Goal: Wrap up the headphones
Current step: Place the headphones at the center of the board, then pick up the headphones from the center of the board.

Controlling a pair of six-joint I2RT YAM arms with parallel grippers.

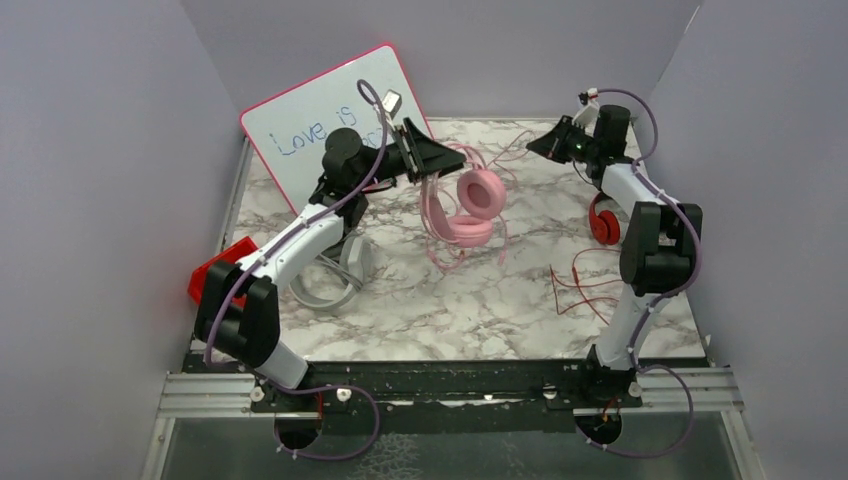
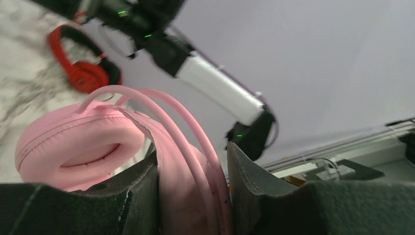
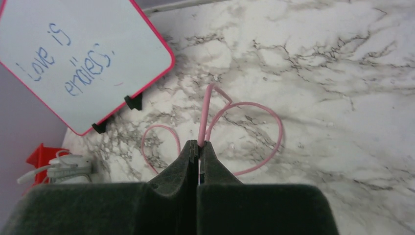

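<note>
L claw point(image 2: 192, 155): pink hdphones point(image 2: 73, 142) (R point(image 3: 198, 144): cable point(image 3: 204, 112))

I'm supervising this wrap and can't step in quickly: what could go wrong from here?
The right gripper pinches the thin pink cable between just its fingertips; a tug may pull it free.
The left gripper holds the pink headphones by the headband alone, so they could swing or twist.
The loose red cable lies beside the right arm and might snag.
</note>
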